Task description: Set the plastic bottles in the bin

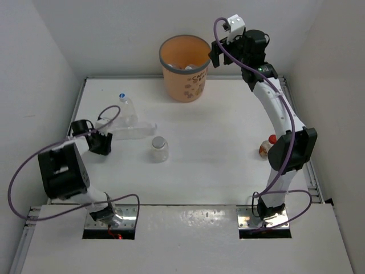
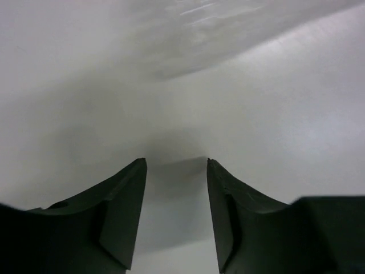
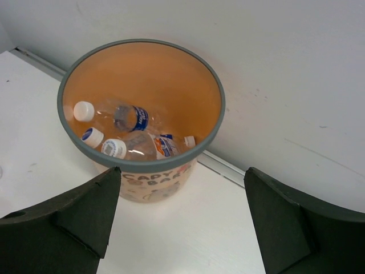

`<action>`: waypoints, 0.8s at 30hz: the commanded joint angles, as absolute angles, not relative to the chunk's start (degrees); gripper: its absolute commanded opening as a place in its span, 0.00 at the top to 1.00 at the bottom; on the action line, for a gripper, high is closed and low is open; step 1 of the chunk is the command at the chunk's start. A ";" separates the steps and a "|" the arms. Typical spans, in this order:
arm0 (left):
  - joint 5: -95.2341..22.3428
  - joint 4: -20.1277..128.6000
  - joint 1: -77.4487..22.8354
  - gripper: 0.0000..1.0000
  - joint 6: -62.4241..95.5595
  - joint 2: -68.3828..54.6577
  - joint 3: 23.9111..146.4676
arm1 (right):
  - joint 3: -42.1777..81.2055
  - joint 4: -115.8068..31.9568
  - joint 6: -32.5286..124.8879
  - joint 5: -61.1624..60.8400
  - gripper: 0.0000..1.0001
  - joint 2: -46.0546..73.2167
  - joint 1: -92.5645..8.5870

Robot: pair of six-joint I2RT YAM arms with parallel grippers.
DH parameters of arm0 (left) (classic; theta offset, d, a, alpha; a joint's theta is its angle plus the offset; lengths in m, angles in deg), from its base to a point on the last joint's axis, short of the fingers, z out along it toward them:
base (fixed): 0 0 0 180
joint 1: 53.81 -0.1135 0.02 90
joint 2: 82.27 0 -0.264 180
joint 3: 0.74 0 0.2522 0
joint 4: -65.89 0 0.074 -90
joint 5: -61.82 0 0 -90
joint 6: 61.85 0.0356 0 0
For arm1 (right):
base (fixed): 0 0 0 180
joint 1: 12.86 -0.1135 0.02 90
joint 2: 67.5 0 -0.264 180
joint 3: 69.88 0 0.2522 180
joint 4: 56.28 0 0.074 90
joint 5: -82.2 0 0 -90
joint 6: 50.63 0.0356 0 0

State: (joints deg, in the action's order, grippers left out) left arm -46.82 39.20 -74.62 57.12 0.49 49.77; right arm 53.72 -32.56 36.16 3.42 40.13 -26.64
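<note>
The orange bin (image 1: 183, 71) stands at the back of the table. In the right wrist view, the bin (image 3: 214, 94) holds several clear plastic bottles (image 3: 134, 118) with white caps. My right gripper (image 1: 218, 55) hangs open and empty just right of the bin's rim, and it also shows in the right wrist view (image 3: 182, 171). A clear bottle with a blue cap (image 1: 126, 108) and another clear bottle (image 1: 134, 131) lie at the left. A grey-capped bottle (image 1: 159, 148) stands mid-table. My left gripper (image 1: 104, 142) is open and empty beside the lying bottle, low over the table (image 2: 175, 162).
A brownish bottle with a red cap (image 1: 266, 146) sits at the right, partly hidden behind the right arm (image 1: 291, 149). White walls enclose the table on three sides. The back wall stands right behind the bin.
</note>
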 commanded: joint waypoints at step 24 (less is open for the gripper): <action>-86.36 10.12 -84.92 0.00 75.36 -10.20 74.54 | 49.26 -0.09 33.75 17.32 0.20 34.78 -29.64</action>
